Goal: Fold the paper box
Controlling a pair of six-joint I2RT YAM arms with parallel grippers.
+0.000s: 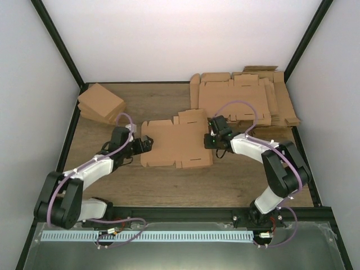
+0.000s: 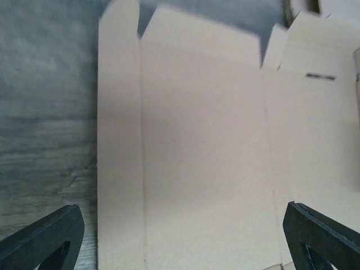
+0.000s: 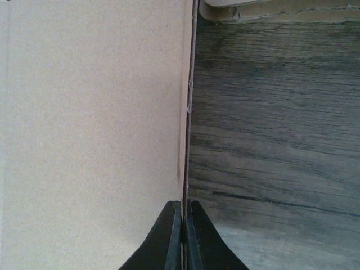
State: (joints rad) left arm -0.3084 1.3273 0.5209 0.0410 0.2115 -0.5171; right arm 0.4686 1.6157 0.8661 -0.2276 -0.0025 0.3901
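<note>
The paper box (image 1: 174, 143) is one plain brown creased sheet lying mostly flat at the table's middle. My left gripper (image 1: 147, 144) is open at the sheet's left edge. In the left wrist view its gripper (image 2: 180, 239) has the jaws wide apart, with the sheet (image 2: 202, 140) spread beneath and between them. My right gripper (image 1: 212, 140) is at the sheet's right edge. In the right wrist view its gripper (image 3: 184, 225) is shut on the thin edge of the sheet (image 3: 95, 112), which shows edge-on between the fingers.
A thick pile of flat tabbed cardboard sheets (image 1: 247, 95) lies at the back right; its edge also shows in the right wrist view (image 3: 270, 11). A pile of small folded brown boxes (image 1: 101, 104) sits at the back left. Black frame posts stand at both back corners.
</note>
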